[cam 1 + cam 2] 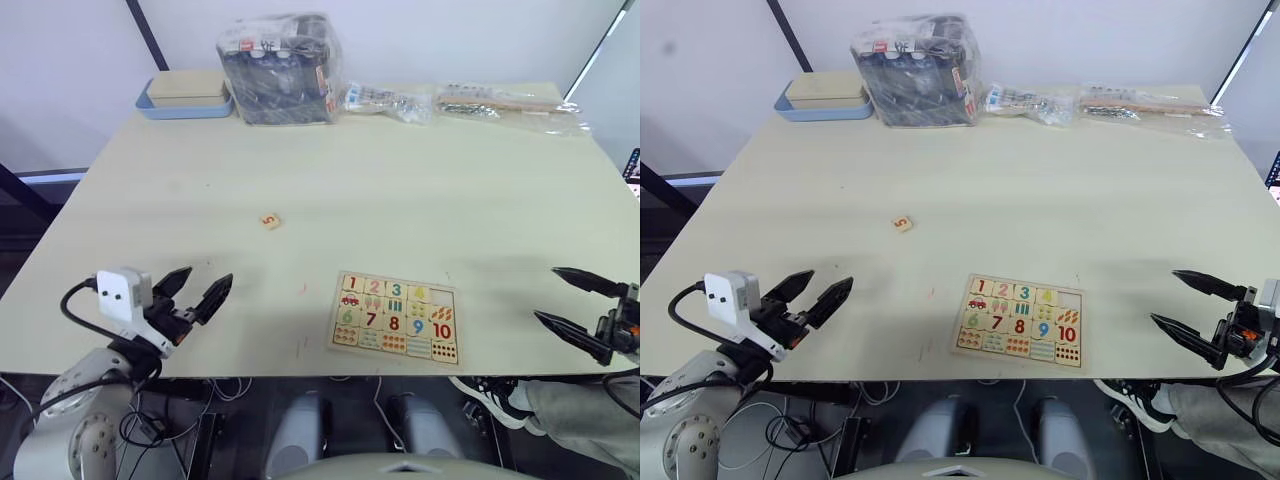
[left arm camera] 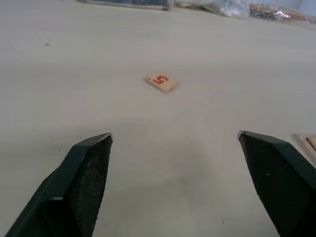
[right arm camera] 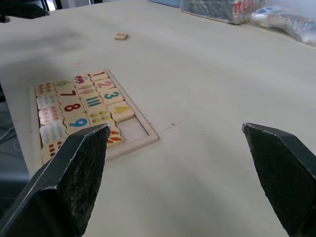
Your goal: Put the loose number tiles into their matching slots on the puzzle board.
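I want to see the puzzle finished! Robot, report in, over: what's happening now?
Left gripper and right gripper open, empty. Small pale-wood square tile with red 5 loose on table, apart from pale-wood number puzzle board; one top-row slot empty. Nothing between.

Puzzle board (image 1: pixel 395 318) lies near the table's front edge, corner slot (image 3: pixel 132 129) empty; tile 5 (image 1: pixel 270 221) loose mid-table
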Tool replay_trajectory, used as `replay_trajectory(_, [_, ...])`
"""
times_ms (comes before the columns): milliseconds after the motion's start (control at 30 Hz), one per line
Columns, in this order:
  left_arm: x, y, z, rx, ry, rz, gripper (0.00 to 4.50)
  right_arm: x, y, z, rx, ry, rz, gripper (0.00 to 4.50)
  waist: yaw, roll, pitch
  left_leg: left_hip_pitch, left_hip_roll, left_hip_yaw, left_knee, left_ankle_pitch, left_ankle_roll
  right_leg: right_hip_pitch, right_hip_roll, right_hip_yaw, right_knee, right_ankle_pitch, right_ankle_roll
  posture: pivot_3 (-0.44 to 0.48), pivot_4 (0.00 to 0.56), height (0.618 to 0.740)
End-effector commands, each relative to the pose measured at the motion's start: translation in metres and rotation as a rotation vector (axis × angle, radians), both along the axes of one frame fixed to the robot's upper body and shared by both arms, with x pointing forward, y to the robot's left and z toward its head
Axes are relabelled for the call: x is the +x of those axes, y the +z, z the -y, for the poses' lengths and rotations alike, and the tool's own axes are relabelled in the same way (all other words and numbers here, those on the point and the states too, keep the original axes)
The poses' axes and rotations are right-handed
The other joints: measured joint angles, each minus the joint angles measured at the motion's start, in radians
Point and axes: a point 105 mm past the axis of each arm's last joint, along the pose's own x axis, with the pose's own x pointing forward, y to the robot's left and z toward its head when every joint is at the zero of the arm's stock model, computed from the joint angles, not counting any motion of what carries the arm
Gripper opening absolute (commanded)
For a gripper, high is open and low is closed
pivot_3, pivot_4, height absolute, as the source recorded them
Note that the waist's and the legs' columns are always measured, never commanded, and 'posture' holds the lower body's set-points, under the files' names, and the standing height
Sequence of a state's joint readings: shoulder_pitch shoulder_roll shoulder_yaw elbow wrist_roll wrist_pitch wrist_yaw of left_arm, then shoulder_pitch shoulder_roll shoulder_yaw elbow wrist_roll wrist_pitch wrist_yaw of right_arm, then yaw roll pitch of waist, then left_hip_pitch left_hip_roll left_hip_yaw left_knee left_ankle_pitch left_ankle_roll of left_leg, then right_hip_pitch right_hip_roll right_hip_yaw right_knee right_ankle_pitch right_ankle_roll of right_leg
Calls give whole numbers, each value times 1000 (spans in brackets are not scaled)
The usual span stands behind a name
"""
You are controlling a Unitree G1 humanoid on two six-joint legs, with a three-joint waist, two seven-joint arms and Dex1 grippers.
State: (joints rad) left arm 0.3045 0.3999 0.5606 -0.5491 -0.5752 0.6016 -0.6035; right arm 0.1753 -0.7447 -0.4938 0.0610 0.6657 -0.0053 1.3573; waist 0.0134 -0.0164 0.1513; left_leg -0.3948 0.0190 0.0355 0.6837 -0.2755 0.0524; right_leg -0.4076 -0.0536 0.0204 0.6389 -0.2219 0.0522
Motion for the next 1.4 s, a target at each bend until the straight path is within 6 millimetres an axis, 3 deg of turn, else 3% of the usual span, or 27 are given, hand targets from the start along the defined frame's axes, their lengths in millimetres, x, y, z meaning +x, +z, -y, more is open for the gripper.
replay_trajectory(33, [-8, 7, -2, 21, 16, 51, 4392, 1, 12, 7, -9, -19, 40, 4500, 0, 0, 0, 0, 0, 0, 0, 0, 0, 0, 0, 0, 0, 0, 0, 0, 150, 740])
replay_trajectory(200, [-17, 0, -2, 16, 51, 39, 4392, 6, 12, 7, 25, -19, 10, 4500, 0, 0, 0, 0, 0, 1, 0, 0, 0, 0, -1, 0, -1, 0, -1, 0, 150, 740])
replay_trajectory(633, [-9, -4, 5, -9, 67, 63, 4392, 11, 12, 4, 30, -25, 31, 4500, 1, 0, 0, 0, 0, 1, 0, 0, 0, 0, -1, 0, -1, 0, -1, 0, 150, 740])
replay_trajectory(833, [16, 1, 18, -25, 118, 71, 4392, 13, 18, -4, 37, 8, 58, 4500, 1, 0, 0, -1, 0, 1, 0, 0, 0, 0, 0, 0, -1, 0, -1, 0, 150, 740])
replay_trajectory(1067, [52, 12, 27, 71, 337, -37, 4392, 19, 30, -22, 46, 87, 79, 4500, 1, 0, 0, -1, 0, 0, 0, 0, 0, 0, 1, 0, -1, 0, 0, 0, 150, 740])
replay_trajectory(1300, [93, 29, 54, 136, 429, -157, 4392, 27, 42, -35, 43, 170, 90, 4500, 4, -1, 0, -1, -1, -1, 0, 0, 0, 0, 2, -1, 0, 2, 4, 0, 150, 740])
replay_trajectory(1400, [109, 27, 64, 154, 474, -210, 4392, 29, 44, -37, 43, 187, 90, 4500, 3, -1, 0, -2, -3, -4, 0, 0, 0, 1, 2, -2, 0, 2, 4, 0, 150, 740])
